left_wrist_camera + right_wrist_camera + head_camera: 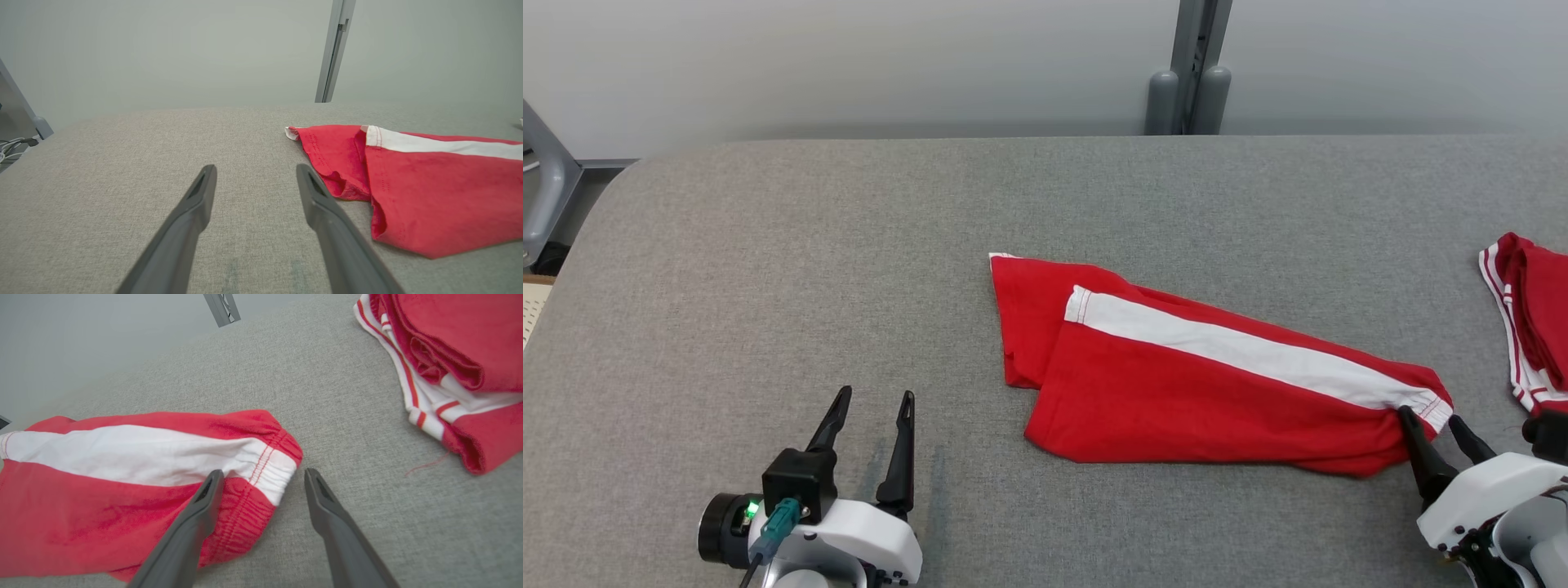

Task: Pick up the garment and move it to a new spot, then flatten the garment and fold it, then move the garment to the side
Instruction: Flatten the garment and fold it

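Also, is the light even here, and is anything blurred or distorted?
Head view: soft even light, sharp, only a faint shadow under the garment. Left wrist view: wide-angle stretches the left gripper. Right wrist view: scene tilted, no glare, garment in focus.

Robot test lab, by the look — grey cloth-covered table [768, 269] against bare pale wall panels [849, 57], a metal post [1194, 49] at their seam, loose cables [10, 148] beyond the table's edge.

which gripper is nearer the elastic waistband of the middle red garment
Right. The right gripper stands open at the waistband, one finger over its cloth; the left gripper is past the other end of the garment, apart from it.
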You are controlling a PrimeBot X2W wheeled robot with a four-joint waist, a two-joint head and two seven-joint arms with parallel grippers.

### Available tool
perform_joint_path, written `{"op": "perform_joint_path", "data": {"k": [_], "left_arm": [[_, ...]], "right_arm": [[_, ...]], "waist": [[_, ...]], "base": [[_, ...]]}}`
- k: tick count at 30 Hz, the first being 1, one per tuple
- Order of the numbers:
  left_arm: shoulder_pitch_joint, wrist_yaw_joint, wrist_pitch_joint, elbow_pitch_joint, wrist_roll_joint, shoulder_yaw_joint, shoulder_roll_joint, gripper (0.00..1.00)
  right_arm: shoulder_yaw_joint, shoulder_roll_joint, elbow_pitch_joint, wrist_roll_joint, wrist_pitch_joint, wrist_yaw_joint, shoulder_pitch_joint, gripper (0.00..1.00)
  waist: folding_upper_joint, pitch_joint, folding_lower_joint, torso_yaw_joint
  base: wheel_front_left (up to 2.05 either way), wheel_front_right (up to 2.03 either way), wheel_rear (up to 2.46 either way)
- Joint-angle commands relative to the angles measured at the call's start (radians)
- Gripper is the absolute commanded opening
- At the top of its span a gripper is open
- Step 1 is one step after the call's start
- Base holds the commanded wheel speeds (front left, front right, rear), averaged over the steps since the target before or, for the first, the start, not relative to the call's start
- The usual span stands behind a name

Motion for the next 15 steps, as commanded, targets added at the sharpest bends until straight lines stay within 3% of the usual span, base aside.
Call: {"op": "perform_joint_path", "data": {"k": [1, 13, 14, 15], "left_arm": [[-0.014, -0.004, -0.004, 0.003, 0.006, 0.005, 0.008, 1.00], [-0.013, -0.009, -0.004, 0.014, 0.008, -0.009, 0.010, 1.00], [-0.014, -0.009, -0.004, 0.015, 0.009, -0.010, 0.010, 1.00], [-0.014, -0.009, -0.004, 0.015, 0.009, -0.010, 0.010, 1.00]], "right_arm": [[0.011, -0.003, 0.000, 0.022, -0.006, 0.000, -0.010, 1.00], [0.076, -0.027, 0.042, 0.126, 0.008, 0.000, -0.048, 0.96], [0.081, -0.028, 0.052, 0.131, 0.003, 0.000, -0.053, 0.87], [0.081, -0.028, 0.052, 0.131, 0.003, 0.000, -0.053, 0.87]], "waist": [[0.0000, -0.002, 0.0000, 0.001], [0.0000, -0.012, 0.0000, 0.009], [0.0000, -0.012, 0.0000, 0.012], [0.0000, -0.012, 0.0000, 0.012]], "base": [[0.00, 0.00, 0.00], [0.00, 0.00, 0.00], [0.00, 0.00, 0.00], [0.00, 0.00, 0.00]]}}
